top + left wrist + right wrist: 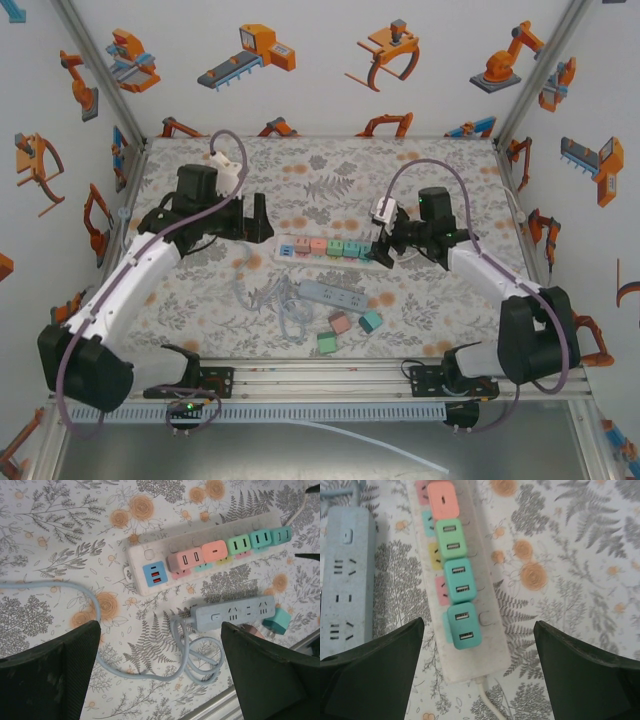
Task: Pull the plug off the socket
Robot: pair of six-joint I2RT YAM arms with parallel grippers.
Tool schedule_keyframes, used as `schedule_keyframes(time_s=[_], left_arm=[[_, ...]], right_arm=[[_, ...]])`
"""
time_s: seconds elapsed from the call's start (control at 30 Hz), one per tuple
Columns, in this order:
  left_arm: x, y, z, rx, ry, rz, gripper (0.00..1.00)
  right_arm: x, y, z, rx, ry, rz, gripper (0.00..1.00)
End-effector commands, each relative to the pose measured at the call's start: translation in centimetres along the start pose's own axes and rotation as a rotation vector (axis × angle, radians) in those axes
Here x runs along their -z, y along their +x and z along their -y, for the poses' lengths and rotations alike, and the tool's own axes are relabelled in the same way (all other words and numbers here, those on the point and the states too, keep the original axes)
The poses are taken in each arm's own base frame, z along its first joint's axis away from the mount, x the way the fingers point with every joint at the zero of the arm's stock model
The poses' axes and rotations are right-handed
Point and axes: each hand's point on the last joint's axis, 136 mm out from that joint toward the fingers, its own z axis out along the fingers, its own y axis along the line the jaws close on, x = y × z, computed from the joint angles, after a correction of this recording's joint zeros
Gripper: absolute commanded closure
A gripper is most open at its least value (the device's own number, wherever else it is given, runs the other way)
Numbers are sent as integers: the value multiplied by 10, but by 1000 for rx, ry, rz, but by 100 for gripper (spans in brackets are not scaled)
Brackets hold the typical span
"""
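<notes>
Right gripper point(479, 627) gapes wide over the end teal plug point(462, 628), lower centre; best centre it, pinch squarely, pull straight out.

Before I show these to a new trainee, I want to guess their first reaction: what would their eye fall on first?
The white power strip at mid-table draws the eye, packed with a row of pastel plugs. The left gripper and right gripper hang open near its two ends, the right by the teal end plug. Nearer the arms lie a grey-blue strip and three loose plugs.
</notes>
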Motion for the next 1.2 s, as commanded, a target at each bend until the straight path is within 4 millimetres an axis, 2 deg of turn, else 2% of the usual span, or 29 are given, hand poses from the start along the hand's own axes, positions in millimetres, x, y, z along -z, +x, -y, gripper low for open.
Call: schedule_keyframes(time_s=[0.0, 0.1, 0.27, 0.4, 0.6, 0.77, 0.97, 1.17], left_arm=[[-17, -9, 0, 20, 88, -37, 1], [-45, -4, -17, 80, 40, -102, 0], [-79, 21, -40, 207, -45, -170, 5], [-100, 40, -49, 256, -131, -210, 18], [-131, 67, -54, 340, -181, -299, 34], [-149, 79, -47, 380, -150, -324, 40], [-154, 91, -35, 312, -110, -370, 42], [-154, 102, -44, 282, -162, -412, 46]], right_arm=[[-7, 17, -10, -14, -79, -72, 25], [-14, 35, -10, -7, -87, -163, 30], [-24, 39, -12, 14, -104, -164, 35], [-34, 40, -11, 34, -114, -165, 41], [-37, 38, -8, 47, -131, -176, 49], [-34, 29, -9, 68, -136, -173, 51], [-40, 22, -9, 112, -100, -192, 51], [-46, 20, -10, 126, -107, -216, 55]])
